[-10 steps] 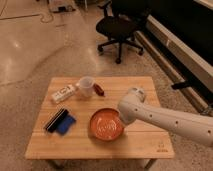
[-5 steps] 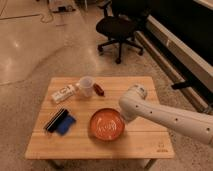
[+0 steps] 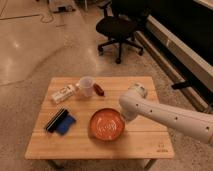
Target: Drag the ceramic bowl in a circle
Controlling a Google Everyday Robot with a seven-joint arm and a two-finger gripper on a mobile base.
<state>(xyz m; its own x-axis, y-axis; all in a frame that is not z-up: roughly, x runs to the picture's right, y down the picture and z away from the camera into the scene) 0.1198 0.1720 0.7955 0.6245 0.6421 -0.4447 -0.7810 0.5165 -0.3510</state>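
Little change from half a second back: only a slight creep of the arm point(image 3: 170, 115) toward the far right, with the bowl point(image 3: 106, 125) in the same spot. Near the front edge of the table point(image 3: 150, 146), a bit right of centre, sits that bowl, round and so without a long axis to line up on, upright and flat on the wood. Just beside its right rim, perhaps touching it, hangs the gripper point(image 3: 123, 119), tucked under the bulky white wrist and mostly hidden; cannot tell whether spread or closed, nor whether already gripping the rim. So, from the gripper, bowl directly to the left and very slightly nearer: probably the one relation that counts, since a circular drag would have to start with contact at this right-hand rim. To the left of the bowl, apart from it, a blue pad point(image 3: 66, 125) with a dark bar point(image 3: 55, 120) alongside, likely close enough to matter on the leftward sweep of a wide circle. Farther back on the table, a white cup point(image 3: 86, 86), a pale box point(image 3: 63, 93) on its left and a small red item point(image 3: 98, 89) on its right, all well apart from the bowl. Beyond the table, on the floor, a black chair point(image 3: 120, 27).
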